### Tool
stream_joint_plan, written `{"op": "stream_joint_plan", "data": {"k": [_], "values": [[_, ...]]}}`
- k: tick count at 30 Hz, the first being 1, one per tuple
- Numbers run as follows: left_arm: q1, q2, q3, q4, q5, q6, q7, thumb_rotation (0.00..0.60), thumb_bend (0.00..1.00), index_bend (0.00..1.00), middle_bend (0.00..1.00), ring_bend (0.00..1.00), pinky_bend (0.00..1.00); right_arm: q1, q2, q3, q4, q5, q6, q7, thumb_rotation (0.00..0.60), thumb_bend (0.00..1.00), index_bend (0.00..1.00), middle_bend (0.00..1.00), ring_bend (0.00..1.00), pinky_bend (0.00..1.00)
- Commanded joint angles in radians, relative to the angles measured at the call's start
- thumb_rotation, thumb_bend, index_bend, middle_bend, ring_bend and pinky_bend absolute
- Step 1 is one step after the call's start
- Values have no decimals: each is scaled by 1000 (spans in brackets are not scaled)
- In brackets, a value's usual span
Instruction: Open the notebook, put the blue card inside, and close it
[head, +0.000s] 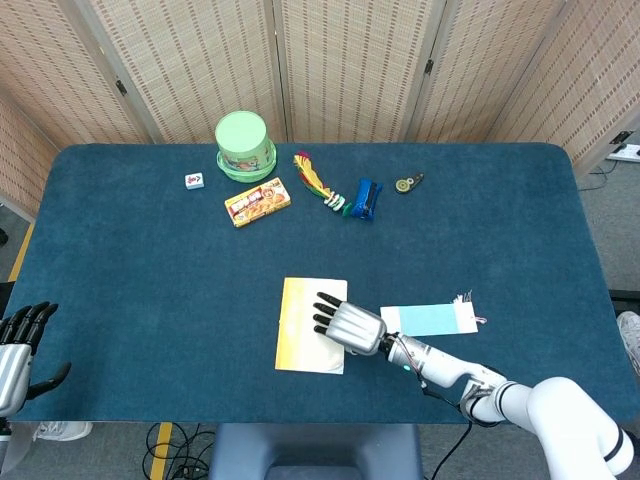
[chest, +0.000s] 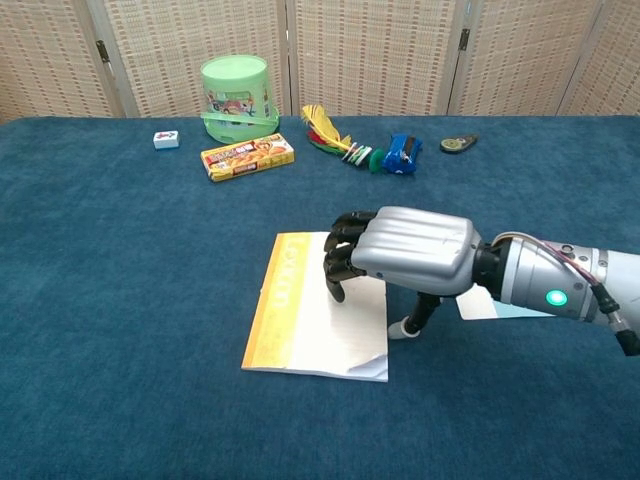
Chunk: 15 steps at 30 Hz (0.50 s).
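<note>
Bench, covered in dark blue cloth, with folding screens behind its far edge. Notebook: closed, lying flat near the middle of the near half, yellow band along its left edge, pale cover, near right corner of the pages slightly lifted. Right hand: palm down over the right part of the notebook, dark fingertips curled down onto the cover, thumb reaching down to the bench just off the notebook's right edge; it grips nothing. Blue card: pale blue, flat on the bench just right of the notebook, largely hidden behind the right forearm in the chest view, a small tassel at its right end. Left hand: at the near left corner, above the bench, fingers apart and holding nothing. Far side, left to right: small white tile, green round tub, yellow snack box, bundle of coloured feathers, blue object, small dark round item.
</note>
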Motion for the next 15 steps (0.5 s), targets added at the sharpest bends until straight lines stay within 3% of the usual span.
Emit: {"op": "stream_joint_plan", "data": {"k": [1,9,15], "values": [[1,1,1,-1,0,0,-1,600,277,130,129,110,175,7,-4,-3,5,3,-6,-1,600,101,422,318,182,127],[4,1,1,1,1,3,-4,600,277,130,124,110,175,30,-23,-4,18,13,-15,-4,600,252,422,318,182,127],[7,2,1,4,-1,5,-10,600,277,130,120,110,175,46,-32,-6,25,18,-18,-6,600,308,428,320,182,127]]}}
